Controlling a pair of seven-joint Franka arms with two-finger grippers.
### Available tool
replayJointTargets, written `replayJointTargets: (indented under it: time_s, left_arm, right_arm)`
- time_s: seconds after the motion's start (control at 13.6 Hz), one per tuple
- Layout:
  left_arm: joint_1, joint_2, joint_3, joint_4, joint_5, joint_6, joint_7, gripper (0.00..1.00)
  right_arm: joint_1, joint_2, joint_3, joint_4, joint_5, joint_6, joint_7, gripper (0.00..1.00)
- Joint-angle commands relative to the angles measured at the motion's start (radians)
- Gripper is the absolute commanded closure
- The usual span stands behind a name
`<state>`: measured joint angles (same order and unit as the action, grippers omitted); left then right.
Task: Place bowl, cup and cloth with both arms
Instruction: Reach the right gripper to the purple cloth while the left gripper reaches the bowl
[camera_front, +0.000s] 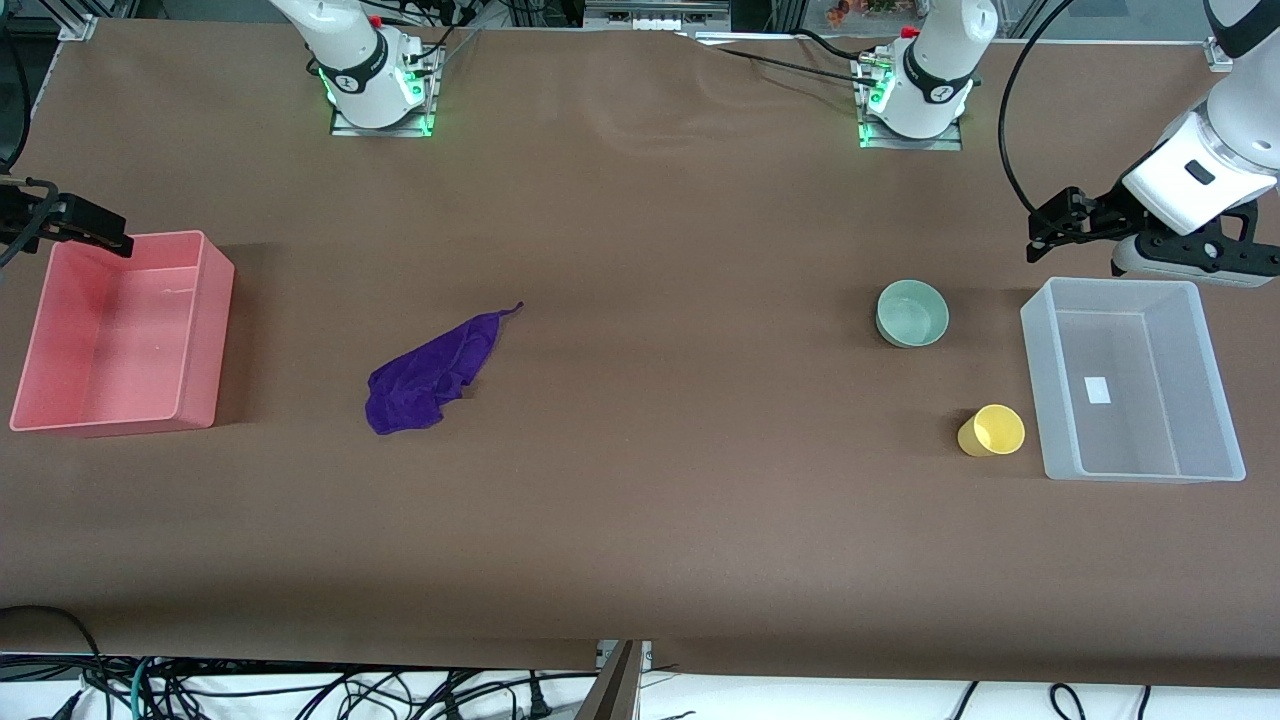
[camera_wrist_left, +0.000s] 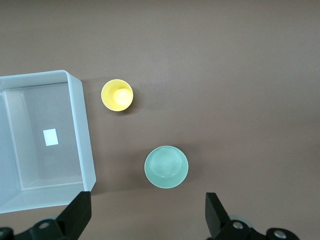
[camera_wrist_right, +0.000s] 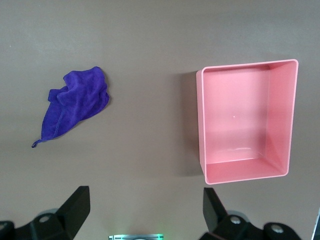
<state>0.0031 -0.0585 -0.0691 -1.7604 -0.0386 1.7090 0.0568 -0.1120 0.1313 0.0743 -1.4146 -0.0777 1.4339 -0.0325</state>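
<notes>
The mint-green bowl (camera_front: 912, 313) stands upright toward the left arm's end of the table and also shows in the left wrist view (camera_wrist_left: 166, 166). The yellow cup (camera_front: 992, 431) stands nearer the front camera, beside the clear bin; it also shows in the left wrist view (camera_wrist_left: 117, 95). The purple cloth (camera_front: 430, 378) lies crumpled toward the right arm's end and shows in the right wrist view (camera_wrist_right: 75, 102). My left gripper (camera_front: 1040, 238) (camera_wrist_left: 146, 216) is open and empty, high over bare table by the bowl and bin. My right gripper (camera_front: 118, 240) (camera_wrist_right: 145, 210) is open and empty, high by the pink bin.
A clear plastic bin (camera_front: 1032, 390) (camera_wrist_left: 85, 135) stands empty at the left arm's end. A pink bin (camera_front: 205, 330) (camera_wrist_right: 200, 125) stands empty at the right arm's end. Brown table lies between cloth and bowl. Both arm bases stand along the table's back edge.
</notes>
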Motion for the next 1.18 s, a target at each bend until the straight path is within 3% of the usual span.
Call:
replayJointTargets:
  time_s: [0.0, 0.3, 0.74, 0.96, 1.11]
  left_arm:
    - [0.006, -0.018, 0.002, -0.016, -0.012, -0.005, -0.003, 0.0]
    - [0.008, -0.012, 0.009, -0.03, -0.01, -0.002, 0.011, 0.0]
    - [0.008, 0.055, 0.011, -0.183, -0.01, 0.039, 0.024, 0.0]
    - [0.014, 0.14, 0.011, -0.276, -0.01, 0.157, 0.026, 0.0]
    - [0.012, 0.207, 0.011, -0.359, -0.01, 0.274, 0.026, 0.0]
  right_arm:
    - [0.0, 0.002, 0.001, 0.02, 0.016, 0.0, -0.012, 0.0]
    - [0.002, 0.008, 0.001, 0.026, 0.018, 0.0, -0.012, 0.0]
    - [0.002, 0.033, 0.002, 0.019, 0.024, 0.012, -0.004, 0.0]
    - [0.008, 0.037, 0.012, -0.07, 0.032, 0.103, -0.006, 0.0]
    - [0.006, 0.048, 0.027, -0.203, 0.045, 0.221, -0.006, 0.0]
